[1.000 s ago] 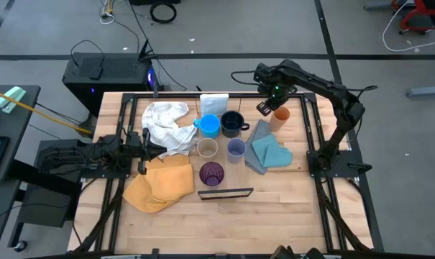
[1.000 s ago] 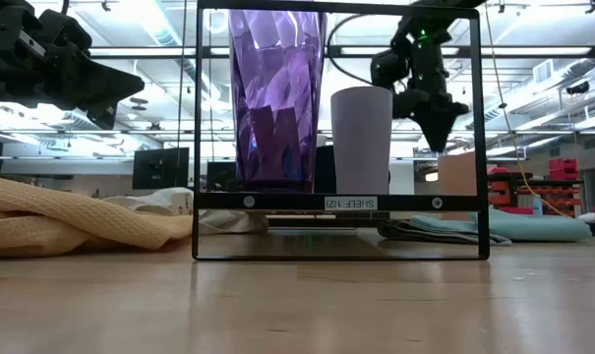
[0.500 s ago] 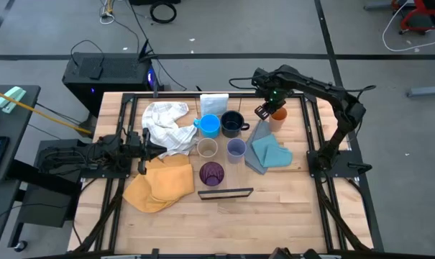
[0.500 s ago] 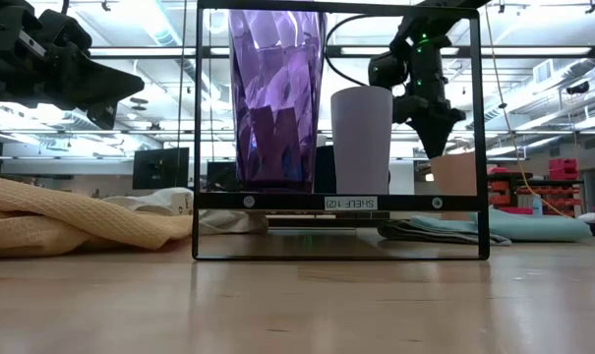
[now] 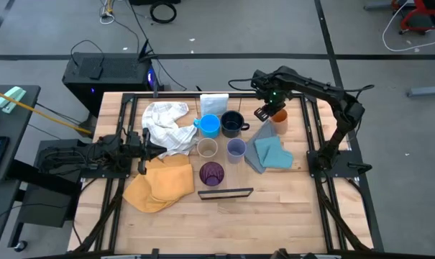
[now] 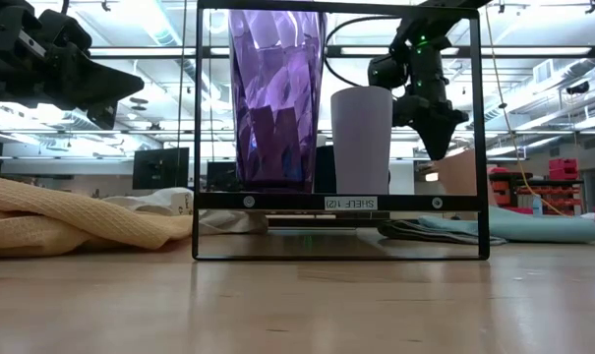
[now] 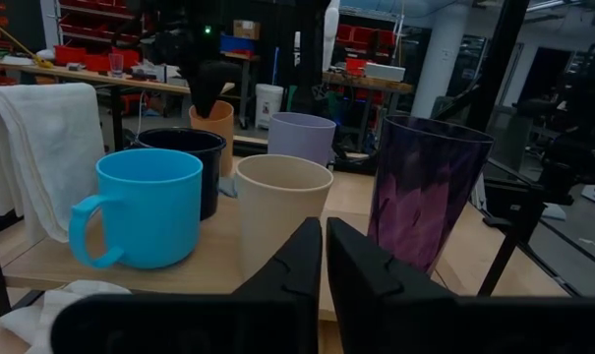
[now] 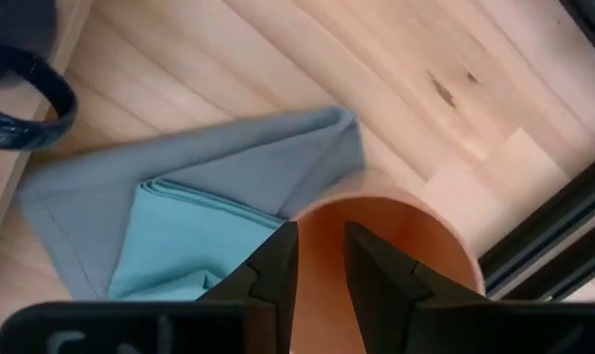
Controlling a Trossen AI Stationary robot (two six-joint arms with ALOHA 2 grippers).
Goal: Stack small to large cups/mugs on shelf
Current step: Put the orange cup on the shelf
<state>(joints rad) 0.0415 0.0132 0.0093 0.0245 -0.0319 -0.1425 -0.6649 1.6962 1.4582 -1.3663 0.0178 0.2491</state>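
High view: right gripper [image 5: 263, 113] has dropped onto the orange cup [image 5: 278, 119] beside the navy mug [image 5: 233, 123] — fingers [image 8: 273, 258] narrow, straddling its rim; left gripper [image 5: 144, 144] near-shut, holding nothing, parked unmoved.

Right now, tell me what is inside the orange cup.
The right tool straddles the orange cup rim, one finger inside. Only bare orange wall shows within; the tool covers the bottom.

High view looks straight down on the table [image 5: 275, 201]; low view looks level across it; both share the shelf [image 6: 336, 203].
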